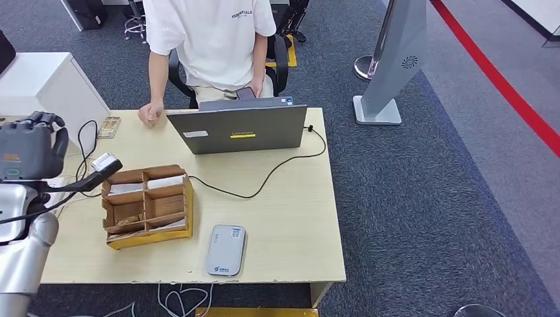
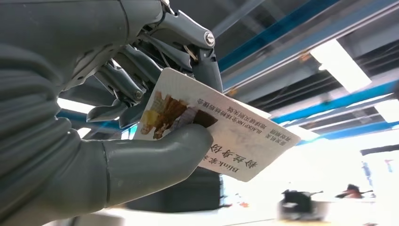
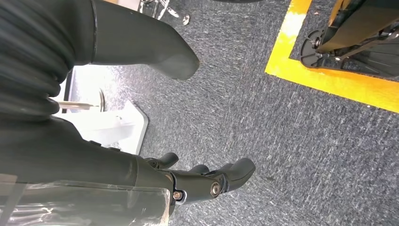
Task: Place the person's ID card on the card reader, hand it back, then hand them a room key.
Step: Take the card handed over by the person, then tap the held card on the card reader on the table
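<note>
My left hand (image 1: 30,150) is raised over the table's left edge and pinches a white printed card (image 1: 105,162) between thumb and fingers. In the left wrist view the card (image 2: 237,141) shows a picture and lines of text, with the thumb (image 2: 155,160) pressed on its face. The grey card reader (image 1: 225,249) lies flat near the table's front edge. A brown compartment box (image 1: 146,205) with cards in it stands between my hand and the reader. The person (image 1: 208,39) sits behind the table, one hand (image 1: 150,113) resting on it. My right hand (image 3: 207,181) hangs over the carpet, holding nothing.
A grey laptop (image 1: 238,129) stands open at the table's (image 1: 297,218) far side, with a black cable (image 1: 264,178) looping across the top. A white cabinet (image 1: 46,82) is at the left, a grey kiosk stand (image 1: 389,66) at the right on carpet.
</note>
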